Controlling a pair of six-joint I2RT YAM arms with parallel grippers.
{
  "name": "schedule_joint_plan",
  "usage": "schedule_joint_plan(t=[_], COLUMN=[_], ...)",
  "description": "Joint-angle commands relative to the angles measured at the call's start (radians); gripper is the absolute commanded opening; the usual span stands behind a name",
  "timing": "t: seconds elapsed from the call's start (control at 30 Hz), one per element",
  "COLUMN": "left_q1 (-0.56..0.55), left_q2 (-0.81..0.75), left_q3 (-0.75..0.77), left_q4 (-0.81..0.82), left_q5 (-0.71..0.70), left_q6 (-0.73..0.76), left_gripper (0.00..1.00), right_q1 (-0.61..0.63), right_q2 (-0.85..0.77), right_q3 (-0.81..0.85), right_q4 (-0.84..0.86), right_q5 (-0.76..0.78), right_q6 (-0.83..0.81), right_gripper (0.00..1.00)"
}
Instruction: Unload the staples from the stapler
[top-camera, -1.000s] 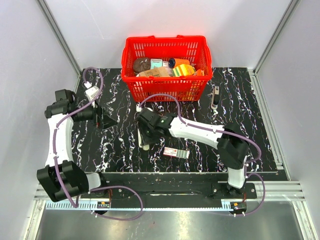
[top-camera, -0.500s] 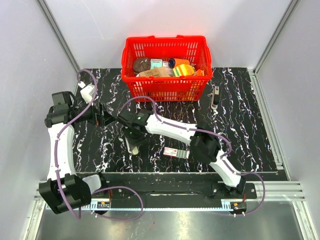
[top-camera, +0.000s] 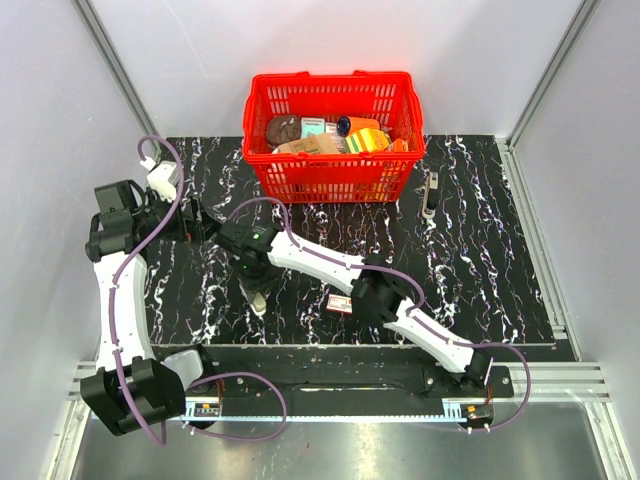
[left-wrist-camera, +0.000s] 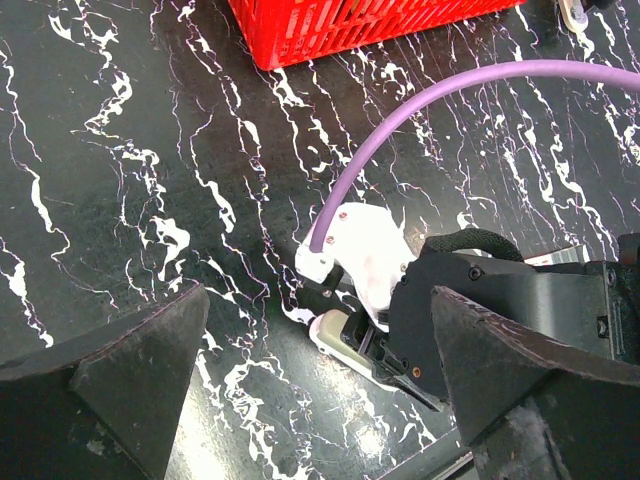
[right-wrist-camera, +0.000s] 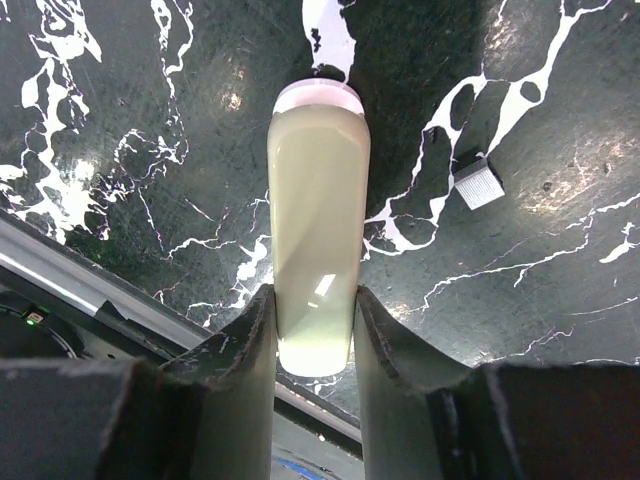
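The stapler (right-wrist-camera: 318, 220) is a small cream-white bar. My right gripper (right-wrist-camera: 312, 310) is shut on its near end, with one finger on each long side. In the top view the right gripper (top-camera: 255, 280) reaches far to the left and holds the stapler (top-camera: 258, 300) low over the black marbled table. My left gripper (top-camera: 203, 222) is open and empty, just up and left of it. In the left wrist view the left gripper (left-wrist-camera: 318, 298) has its jaws wide apart, and the stapler's end (left-wrist-camera: 338, 335) shows under the right gripper's black body.
A red basket (top-camera: 333, 165) full of items stands at the back centre. A small red-white-green box (top-camera: 340, 303) lies partly under the right arm. A small grey block (right-wrist-camera: 476, 185) lies on the table beside the stapler. A metal piece (top-camera: 430, 192) lies right of the basket.
My right arm has swung left across the table, carrying the stapler toward the left gripper. My left arm has drawn back and to the left a little.
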Motion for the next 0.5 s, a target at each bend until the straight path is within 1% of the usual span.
schedule_joint_plan(t=[0.0,0.2,0.33,0.47], left_q1=[-0.011,-0.011,-0.009,-0.011], left_q2=[-0.013,-0.007,-0.008,-0.014], left_q3=[0.004,-0.002,-0.004,-0.007], left_q4=[0.000,0.011,0.011,0.009], left_q5=[0.028,-0.002,-0.010,-0.028], left_q6=[-0.033,-0.027,-0.025,-0.015], left_gripper=[0.99,0.99,0.99,0.99], right_q1=[0.021,0.020,0.018,0.017], right_q2=[0.034,0.037,0.066,0.068], right_q3=[0.039,0.062,0.117,0.117], right_q4=[0.006,0.082,0.118,0.155], right_q5=[-0.034,0.017,0.034,0.046], right_q6=[0.022,0.084,0.135,0.161], right_gripper=[0.29,0.30,0.30,0.38])
